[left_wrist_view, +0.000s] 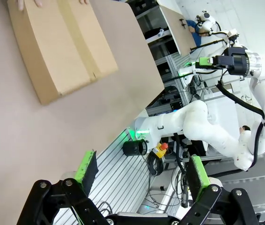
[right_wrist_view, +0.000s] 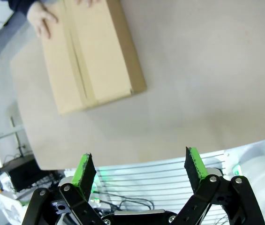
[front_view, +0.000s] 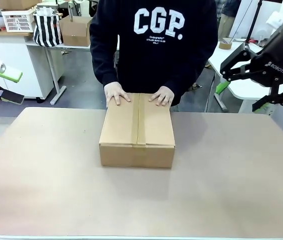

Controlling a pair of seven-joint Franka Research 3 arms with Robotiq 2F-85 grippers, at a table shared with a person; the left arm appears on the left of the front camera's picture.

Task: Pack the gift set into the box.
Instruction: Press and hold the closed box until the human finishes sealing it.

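Note:
The box [front_view: 137, 132] lies closed in the middle of the table, its top flaps folded flat with a seam down the centre. A person at the far side rests both hands [front_view: 117, 95] on its far edge. It also appears in the left wrist view as the box [left_wrist_view: 62, 47] and in the right wrist view as the box [right_wrist_view: 92, 56]. The gift set is hidden. My left gripper [front_view: 8, 86] [left_wrist_view: 141, 171] hangs open off the table's left side. My right gripper [front_view: 239, 87] [right_wrist_view: 140, 171] is raised, open and holding nothing, beyond the right edge.
The tan table [front_view: 46, 175] is bare around the box. Behind the person stand a side table with a small brown carton [front_view: 75, 30], a striped bag [front_view: 47, 27] and a white basket [front_view: 18, 20]. The right arm [left_wrist_view: 216, 126] shows in the left wrist view.

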